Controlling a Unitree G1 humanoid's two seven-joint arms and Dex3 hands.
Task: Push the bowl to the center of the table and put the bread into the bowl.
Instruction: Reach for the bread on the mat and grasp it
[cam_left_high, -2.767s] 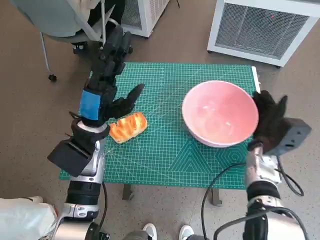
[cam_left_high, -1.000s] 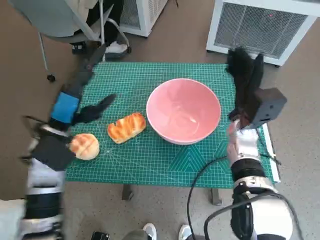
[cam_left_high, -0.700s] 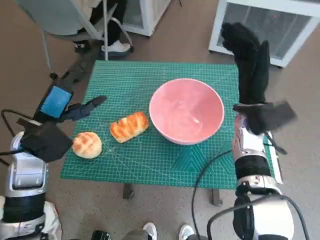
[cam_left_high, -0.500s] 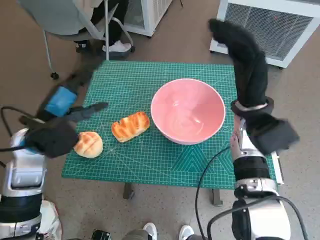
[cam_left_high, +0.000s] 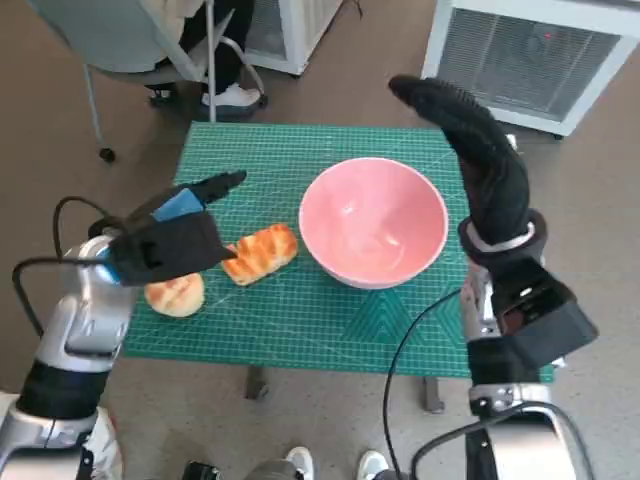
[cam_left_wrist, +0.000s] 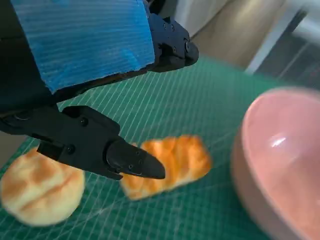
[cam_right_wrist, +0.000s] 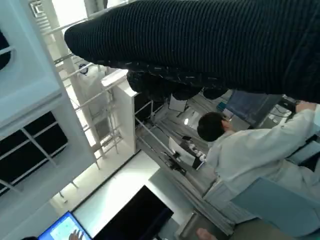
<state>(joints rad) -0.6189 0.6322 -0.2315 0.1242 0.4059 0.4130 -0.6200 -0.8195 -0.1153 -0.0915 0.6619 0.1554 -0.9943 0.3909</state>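
The pink bowl (cam_left_high: 374, 221) stands near the middle of the green mat (cam_left_high: 300, 310), empty. A long glazed bread (cam_left_high: 259, 253) lies just left of it, also seen in the left wrist view as bread (cam_left_wrist: 167, 165) beside the bowl (cam_left_wrist: 280, 165). A round bun (cam_left_high: 174, 294) lies at the mat's left edge, partly under my left arm; the wrist view shows the bun (cam_left_wrist: 41, 185) too. My left hand (cam_left_high: 185, 225) hovers over the breads, fingers apart, holding nothing. My right hand (cam_left_high: 470, 140) is raised above the bowl's right rim, fingers stretched flat, empty.
A white grilled unit (cam_left_high: 530, 50) stands behind the table on the right. A chair (cam_left_high: 130, 40) and a person's shoe (cam_left_high: 235, 95) are behind the table's left. A person in white (cam_right_wrist: 260, 155) shows in the right wrist view.
My left hand has swung in from the left edge to above the breads. My right hand has lifted and tilted over the bowl's right side. The bowl earlier slid leftward to the middle.
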